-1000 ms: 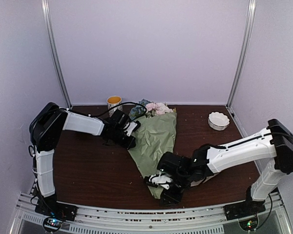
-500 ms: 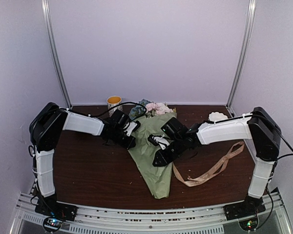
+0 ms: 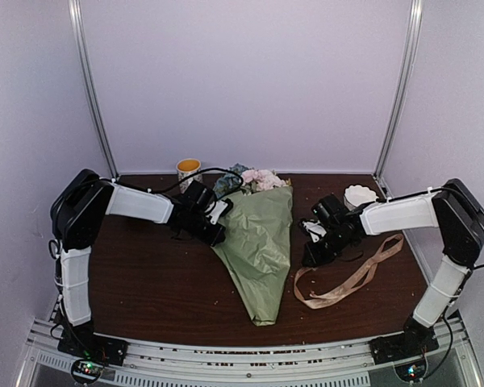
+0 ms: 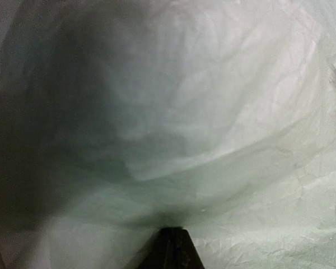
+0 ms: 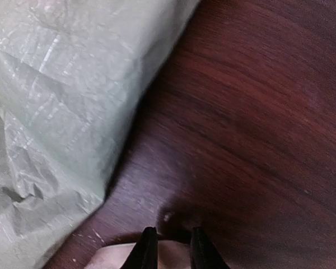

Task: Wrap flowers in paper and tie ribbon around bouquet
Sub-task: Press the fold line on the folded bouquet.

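Against the paper edge, left gripper pressed together; right gripper, narrowly parted, over ribbon.

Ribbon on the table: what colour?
Plain beige-tan ribbon, best seen in the top external view.

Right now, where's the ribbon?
Top view: the ribbon lies on the table's right side, right of the bouquet, just nearer the bases than the right fingers.

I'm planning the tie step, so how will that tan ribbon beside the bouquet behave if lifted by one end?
The ribbon will probably hang limp and trail, since it lies in slack curves on the table. It looks flat and thin, so likely very light and easily dragged.
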Motion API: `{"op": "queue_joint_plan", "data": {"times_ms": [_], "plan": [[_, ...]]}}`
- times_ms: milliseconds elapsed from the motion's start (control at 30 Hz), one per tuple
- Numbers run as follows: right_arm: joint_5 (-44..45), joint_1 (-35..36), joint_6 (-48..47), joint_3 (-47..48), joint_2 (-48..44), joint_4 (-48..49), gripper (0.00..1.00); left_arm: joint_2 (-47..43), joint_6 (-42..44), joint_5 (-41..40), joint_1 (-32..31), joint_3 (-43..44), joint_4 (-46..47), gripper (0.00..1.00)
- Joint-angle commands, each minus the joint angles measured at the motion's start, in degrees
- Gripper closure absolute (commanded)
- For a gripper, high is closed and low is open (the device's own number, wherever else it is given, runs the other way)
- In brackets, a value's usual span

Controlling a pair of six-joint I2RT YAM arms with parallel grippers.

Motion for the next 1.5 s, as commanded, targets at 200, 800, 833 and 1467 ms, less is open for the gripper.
{"op": "queue_joint_plan", "data": {"times_ms": [200,800,833,1467], "plan": [[5.7,14.1,-5.1,3.6,-7.5,-3.7,0.77,4.5,0.7,-2.6,0.4,-1.5,-4.5,0.94],[-7.4,33.8,-7.1,-2.8,-3.0,-12.7,0.81,4.3,2.1,-3.6,0.4,-0.3,-6.2,0.94],[-7.1,33.7,-7.1,-3.4,-4.8,-13.4,0.81,4.3,2.2,-3.6,0.5,-0.3,-6.2,0.94],[9.2,18.8,-4.6,10.2,3.4,-10.3,0.85,3.8,2.9,-3.7,0.5,-1.0,-6.5,0.94]]}}
